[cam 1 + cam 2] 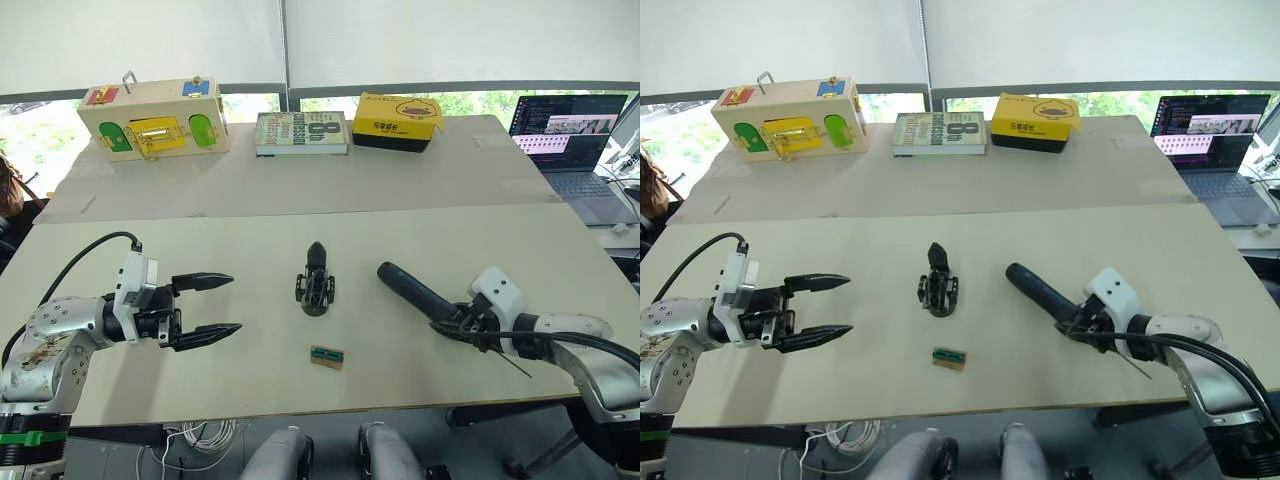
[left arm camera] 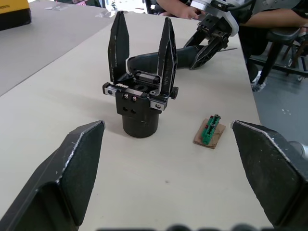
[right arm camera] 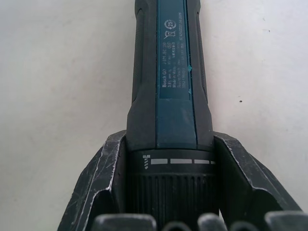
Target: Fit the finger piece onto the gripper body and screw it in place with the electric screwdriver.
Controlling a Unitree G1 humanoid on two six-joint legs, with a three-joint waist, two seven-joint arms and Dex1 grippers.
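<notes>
Left claw [image 1: 218,307] hovers low over the counter [image 1: 250,250] at about 9 o'clock from the counter's centre, fingers spread wide, holding nothing, tips aimed toward the middle.

Gripper body [image 1: 315,291] stands near the centre of the counter. In the left wrist view the body [image 2: 140,103] sits upright on a round base with two tapered black finger pieces [image 2: 119,45] rising from its top, side by side with a gap between; whether either is screwed down cannot be told.

Small green-and-tan piece [image 1: 327,357] lies flat at 6 o'clock from the body, near it but apart.

Right claw [image 1: 463,322] is at 3 o'clock from the body, pinching the electric screwdriver [image 1: 417,291] at its bit end. The rounded end points toward 10 o'clock; the thin bit [image 1: 508,361] pokes out toward 4 o'clock. Right wrist view shows both fingers [image 3: 103,180] pressed against the ribbed collar.

Far edge, 12 o'clock: wooden latch box [image 1: 155,117], book [image 1: 301,132], yellow box [image 1: 399,121]. Laptop [image 1: 575,140] at 2 o'clock.
</notes>
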